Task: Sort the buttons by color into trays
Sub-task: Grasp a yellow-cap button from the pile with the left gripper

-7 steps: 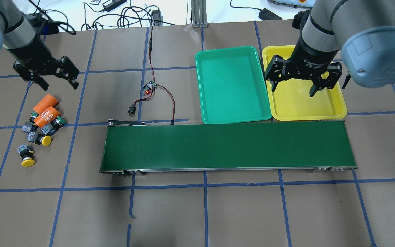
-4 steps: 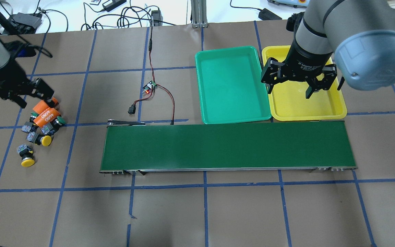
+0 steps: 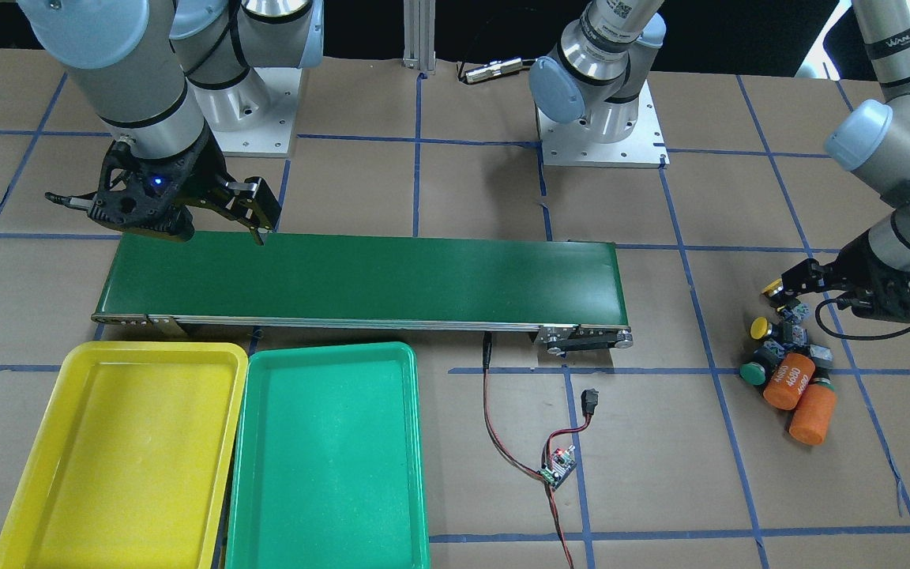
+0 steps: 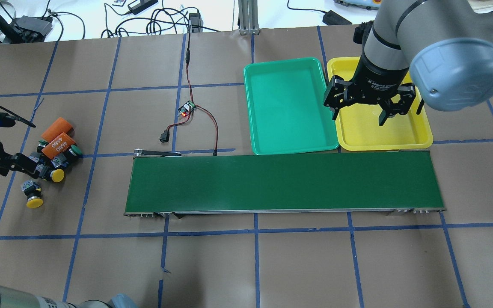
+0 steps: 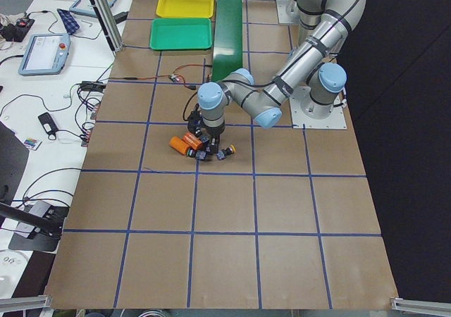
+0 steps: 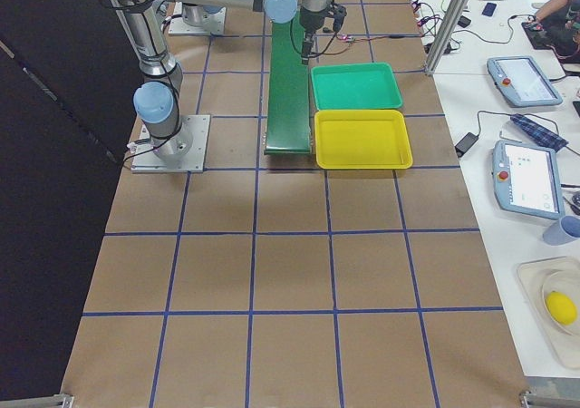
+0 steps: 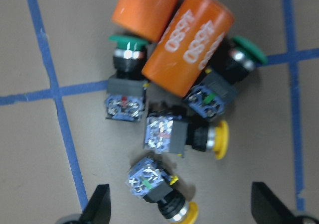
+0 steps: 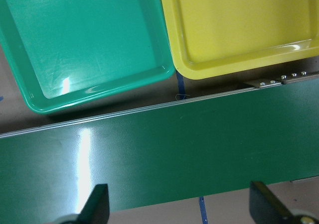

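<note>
Several buttons lie bunched at the table's left end: two yellow-capped [image 4: 58, 175] [image 4: 34, 202] and two green-capped [image 7: 128, 40] [image 7: 248, 50]. My left gripper [image 4: 2, 162] hovers open over them. In the left wrist view its fingertips [image 7: 99, 206] stand wide apart at the bottom edge, and the nearer yellow button [image 7: 187, 214] lies between them, untouched. The green tray [image 4: 289, 107] and the yellow tray [image 4: 400, 132] sit side by side behind the belt, and no button shows in either. My right gripper [image 4: 357, 114] hangs open with nothing in it over the yellow tray's left part.
Two orange cylinders marked 4680 [image 4: 58, 145] [image 4: 56, 128] lie against the green-capped buttons. A long dark-green conveyor belt [image 4: 285, 182] crosses the middle of the table. A small circuit board with a red light [image 4: 186, 109] and its wires lie behind the belt's left end.
My left gripper swung left and toward the near side, from behind the orange cylinders to over the buttons. My right gripper drifted slightly left above the yellow tray. Both stayed open.
</note>
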Tool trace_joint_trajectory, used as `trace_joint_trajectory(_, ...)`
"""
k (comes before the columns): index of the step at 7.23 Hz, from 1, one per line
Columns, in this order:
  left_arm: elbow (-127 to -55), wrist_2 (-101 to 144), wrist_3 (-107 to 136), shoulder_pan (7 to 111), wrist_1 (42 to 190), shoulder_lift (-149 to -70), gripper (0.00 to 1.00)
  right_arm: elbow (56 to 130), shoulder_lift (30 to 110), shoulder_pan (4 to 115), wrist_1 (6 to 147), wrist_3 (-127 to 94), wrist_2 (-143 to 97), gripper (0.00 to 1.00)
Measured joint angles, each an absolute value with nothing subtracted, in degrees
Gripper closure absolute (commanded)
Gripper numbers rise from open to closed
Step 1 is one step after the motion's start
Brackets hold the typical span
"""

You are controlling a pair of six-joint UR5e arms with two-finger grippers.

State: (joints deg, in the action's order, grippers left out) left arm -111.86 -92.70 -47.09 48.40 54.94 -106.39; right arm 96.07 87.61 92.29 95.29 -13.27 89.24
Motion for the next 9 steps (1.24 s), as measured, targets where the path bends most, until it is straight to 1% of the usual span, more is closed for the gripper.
trace_joint_trajectory(2, -114.93, -92.61, -45.61, 47.61, 49.08, -109.03, 0.0, 96.07, 87.5, 92.29, 95.23, -13.27, 89.27, 0.0)
trace_joint_trajectory(3, -115.33, -92.71, -45.42, 47.49, 48.12, -110.02, 0.13, 96.06, 87.49, 92.29, 95.38, -13.29, 89.24, 0.0)
trace_joint_trajectory(4, -115.49, -92.86, -45.41, 47.42, 47.75, -110.64, 0.55, 96.06, 87.49, 92.28, 95.39, -13.31, 89.23, 0.0)
trace_joint_trajectory(5, -115.54, -93.03, -45.43, 47.4, 47.66, -110.79, 0.85, 96.08, 87.52, 92.29, 95.29, -13.29, 89.27, 0.0)
trace_joint_trajectory(6, -115.61, -93.18, -45.42, 47.4, 47.96, -110.41, 0.98, 96.12, 87.53, 92.29, 95.15, -13.28, 89.33, 0.0)
trace_joint_trajectory(9, -115.56, -93.16, -44.92, 48.06, 51.26, -107.39, 1.0, 97.89, 87.79, 92.28, 95.72, -13.35, 89.75, 0.0)
